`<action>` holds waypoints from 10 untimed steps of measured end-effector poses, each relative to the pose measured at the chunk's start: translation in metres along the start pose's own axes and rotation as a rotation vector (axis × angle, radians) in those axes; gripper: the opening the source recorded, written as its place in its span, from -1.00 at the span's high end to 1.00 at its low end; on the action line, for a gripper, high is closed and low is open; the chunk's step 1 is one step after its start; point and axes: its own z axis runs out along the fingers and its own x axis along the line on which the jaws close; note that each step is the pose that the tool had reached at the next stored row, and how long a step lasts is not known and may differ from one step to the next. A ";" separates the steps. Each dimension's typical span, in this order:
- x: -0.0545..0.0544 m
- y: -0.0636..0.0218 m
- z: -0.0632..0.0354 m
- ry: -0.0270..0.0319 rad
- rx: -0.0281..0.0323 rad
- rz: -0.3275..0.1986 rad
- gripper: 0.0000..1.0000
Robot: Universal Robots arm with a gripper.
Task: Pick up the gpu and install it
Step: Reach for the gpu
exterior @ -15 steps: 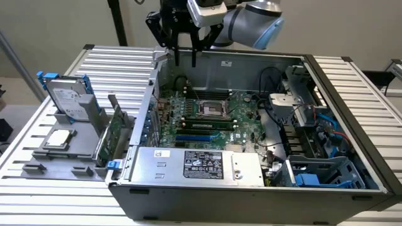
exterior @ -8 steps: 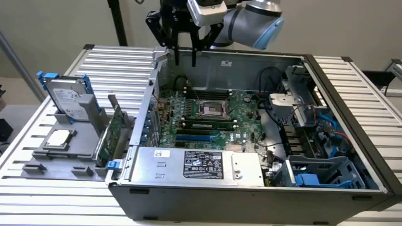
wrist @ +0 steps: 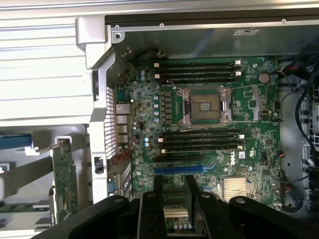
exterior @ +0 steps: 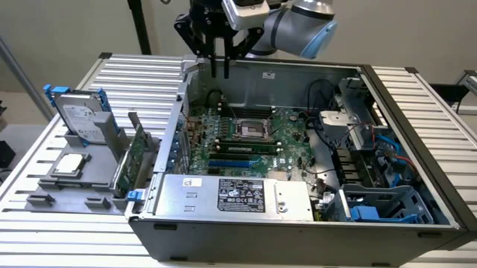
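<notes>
Black two-fingered tool is hanging above the far corner of the open grey metal computer case, on the exterior view's left. Its fingers are standing parted, with nothing between them; in the wrist view the green motherboard is showing through the gap. The gpu, a thin green circuit card, is waiting outside the case. It is standing on edge in the grey plastic holder on the slatted metal table, just beside the case's side wall. From the tool it is lying toward the exterior view's left and nearer the camera, lower down and well apart. Its long axis is running roughly along that wall, and its grey bracket seems to be at the far end. The silver-and-blue arm is reaching in from the exterior view's right, its wrist pointing straight down.
</notes>
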 end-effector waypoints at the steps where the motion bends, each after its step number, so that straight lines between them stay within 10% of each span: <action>1: 0.000 0.0000 -0.0001 0.0000 0.0000 0.000 0.48; 10: 0.010 -0.0062 -0.0006 0.0000 0.0002 0.000 0.79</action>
